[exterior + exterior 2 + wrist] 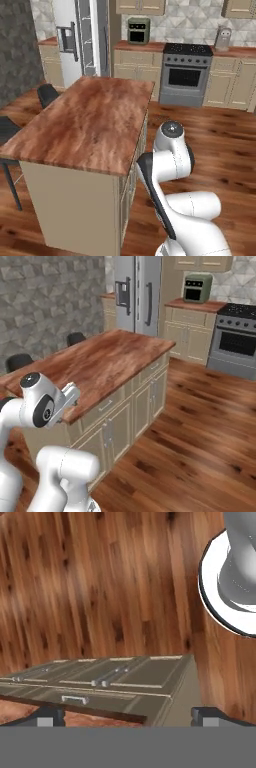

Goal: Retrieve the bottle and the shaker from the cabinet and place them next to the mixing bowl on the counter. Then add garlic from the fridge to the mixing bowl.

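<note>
Wood-plank floor (200,421) lies open right of the island (90,122); fridge (137,291) stands beyond. I see my end effector (127,716) spread wide, holding nothing.

I see even, soft rendered light in both base views, with no hard glare. The island (85,125) top shows a faint sheen; its side panels below sit in dull shade. Textures look slightly soft. Hand view reads dimmer near the island's drawers.
</note>
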